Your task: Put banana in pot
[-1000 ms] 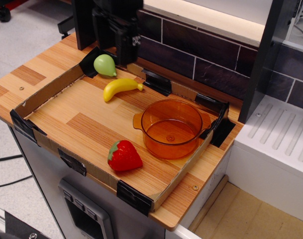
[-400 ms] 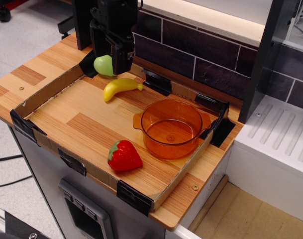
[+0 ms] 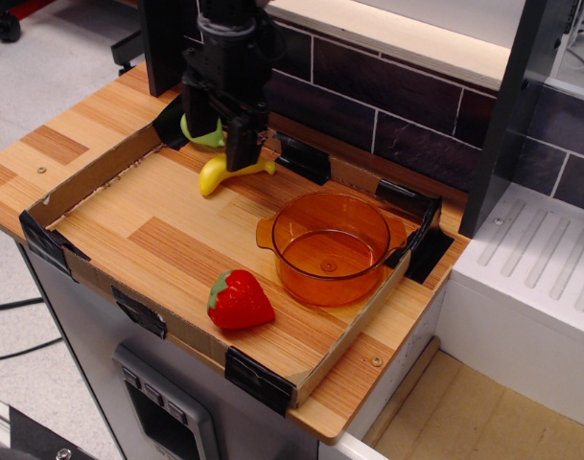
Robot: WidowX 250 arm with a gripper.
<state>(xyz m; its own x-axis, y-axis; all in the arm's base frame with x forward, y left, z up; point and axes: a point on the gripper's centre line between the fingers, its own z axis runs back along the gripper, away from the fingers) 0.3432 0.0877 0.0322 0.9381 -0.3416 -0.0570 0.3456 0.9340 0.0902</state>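
The yellow banana lies at the back of the cardboard-edged tray, partly hidden by my gripper. My black gripper hangs just above the banana's middle, with its two fingers apart, one on each side. It is open and holds nothing. The translucent orange pot stands upright and empty to the right of the banana, in the tray's right half, well apart from the gripper.
A pale green pear-shaped toy sits behind the gripper in the tray's back corner, mostly hidden. A red strawberry lies near the tray's front edge. A dark tiled wall runs behind the tray, and a white drainer stands at right.
The gripper has come down and forward from the back wall to just over the banana, now covering most of the green toy. The banana, pot and strawberry have not moved.
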